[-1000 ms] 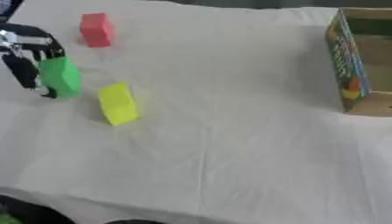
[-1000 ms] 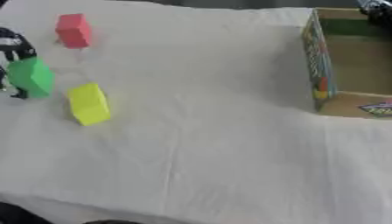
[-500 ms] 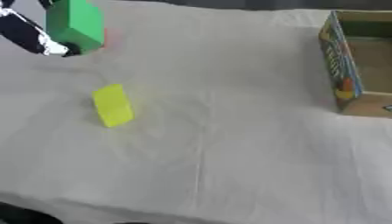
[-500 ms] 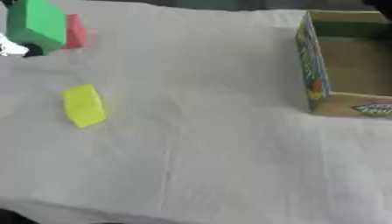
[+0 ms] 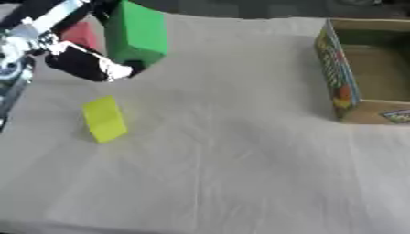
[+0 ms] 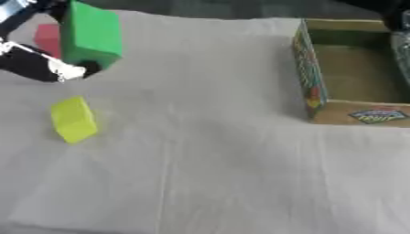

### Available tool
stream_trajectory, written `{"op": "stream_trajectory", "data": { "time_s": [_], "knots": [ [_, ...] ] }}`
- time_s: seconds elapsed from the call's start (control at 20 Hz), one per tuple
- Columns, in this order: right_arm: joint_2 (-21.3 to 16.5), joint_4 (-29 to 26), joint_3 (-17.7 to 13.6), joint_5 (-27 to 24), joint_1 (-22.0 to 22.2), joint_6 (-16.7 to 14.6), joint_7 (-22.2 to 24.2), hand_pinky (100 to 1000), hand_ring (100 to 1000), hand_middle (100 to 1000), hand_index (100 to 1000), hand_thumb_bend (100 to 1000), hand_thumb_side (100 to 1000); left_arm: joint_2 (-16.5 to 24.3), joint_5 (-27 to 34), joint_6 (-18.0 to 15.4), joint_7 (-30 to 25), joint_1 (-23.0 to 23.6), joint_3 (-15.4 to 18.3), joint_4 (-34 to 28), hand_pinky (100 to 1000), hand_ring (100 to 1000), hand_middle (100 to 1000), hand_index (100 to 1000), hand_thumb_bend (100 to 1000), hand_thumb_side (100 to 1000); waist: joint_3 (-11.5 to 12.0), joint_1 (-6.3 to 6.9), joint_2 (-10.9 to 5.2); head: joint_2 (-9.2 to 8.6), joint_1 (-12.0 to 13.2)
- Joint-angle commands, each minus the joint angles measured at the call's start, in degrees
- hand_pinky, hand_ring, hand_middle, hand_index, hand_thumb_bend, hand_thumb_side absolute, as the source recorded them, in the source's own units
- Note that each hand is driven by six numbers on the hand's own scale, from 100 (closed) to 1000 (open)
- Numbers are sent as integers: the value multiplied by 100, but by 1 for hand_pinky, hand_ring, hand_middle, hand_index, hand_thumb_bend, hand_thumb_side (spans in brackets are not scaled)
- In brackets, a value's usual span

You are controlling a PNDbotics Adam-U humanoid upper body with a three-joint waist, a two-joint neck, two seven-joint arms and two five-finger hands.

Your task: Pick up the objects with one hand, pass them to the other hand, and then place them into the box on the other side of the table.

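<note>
Cloth (image 5: 240,151) bare between blocks, box (image 5: 364,64)

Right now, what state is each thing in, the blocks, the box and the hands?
Green block: lifted off the table, held by the left hand.
Left hand: fingers curled round the green block.
Yellow block: lying on the cloth, untouched.
Red block: on the cloth, partly hidden behind the green block.
Box: open on top.
Right hand: partly in view, at the box.

Both head eyes look down, sharing table (image 5: 240,151) and box (image 6: 352,68).
</note>
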Motion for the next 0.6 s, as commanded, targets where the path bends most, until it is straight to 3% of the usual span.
{"op": "stream_trajectory", "data": {
  "time_s": [0.05, 0.3, 0.35, 0.4, 0.45, 0.6],
  "knots": [
    [0, -122, 349, 1043, -361, -293, 848, 889, 838, 823, 884, 504, 431, -345, -442, -190, 233, 22, -59, 19, 661, 623, 563, 535, 228, 100, -21, -10, -174, -84, 1],
    [372, -123, 833, 2051, -709, -320, 1611, 905, 852, 832, 886, 518, 456, -696, -1027, -387, 456, 120, -143, 251, 652, 610, 548, 530, 304, 100, -24, -17, -202, -74, -70],
    [447, -123, 886, 2169, -745, -297, 1700, 900, 853, 834, 887, 517, 457, -748, -1254, -426, 514, 143, -157, 294, 650, 609, 546, 529, 321, 100, -23, -17, -204, -68, -76],
    [524, -123, 930, 2251, -776, -276, 1779, 898, 853, 833, 887, 586, 450, -808, -1476, -464, 564, 176, -168, 350, 646, 607, 544, 528, 322, 100, -25, -19, -205, -62, -81],
    [605, -123, 973, 2295, -812, -262, 1852, 897, 853, 834, 887, 523, 443, -882, -1644, -484, 610, 215, -171, 422, 645, 606, 543, 528, 311, 100, -29, -24, -205, -55, -90],
    [820, -123, 1107, 2379, -928, -234, 2077, 896, 853, 834, 887, 533, 426, -1087, -1960, -546, 768, 285, -156, 626, 645, 606, 543, 528, 311, 100, -43, -42, -205, -25, -105]
  ]
}}
